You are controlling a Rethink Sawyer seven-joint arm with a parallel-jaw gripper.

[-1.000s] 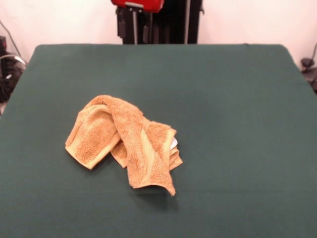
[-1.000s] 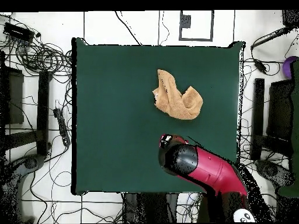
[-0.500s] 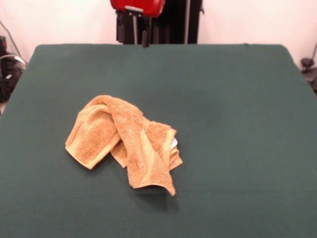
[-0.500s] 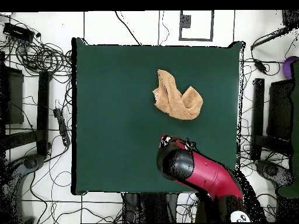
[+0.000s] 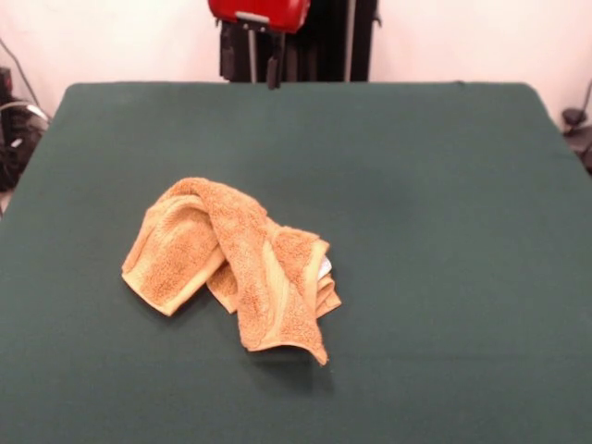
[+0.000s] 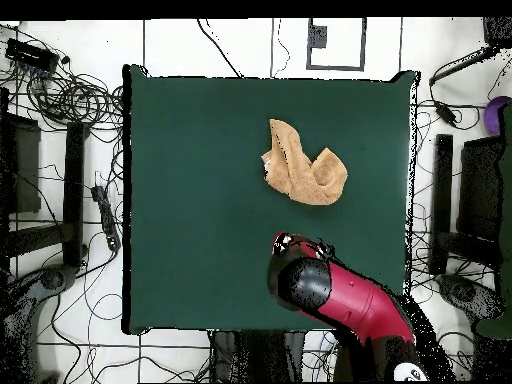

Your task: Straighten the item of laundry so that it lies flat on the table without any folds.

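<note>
Orange-tan terry is what's bunched up on the dark green desk [image 5: 444, 185] right now — the towel [image 5: 231, 264] is heaped in a crumpled arch, with one thick fold draped over the rest and a lighter woven band showing along the lower edges. A small white tag [image 5: 325, 268] is tucked in on the towel's side, next to a stack of layered edges. From overhead the towel [image 6: 303, 163] is seen sitting toward the side of the desk [image 6: 190, 200] away from the robot.

The hand [image 5: 262, 60] is held up high, well apart from the towel, past the desk's back edge in the front view; only thin dark tips below the red housing are shown, so whether it's wide or narrow can't be told. Nothing is being held as far as can be seen.

So the step in hand is judged to be the approach, no straightening done yet. Next, a free corner or edge probably needs to be picked and dragged outward from the heap.
</note>
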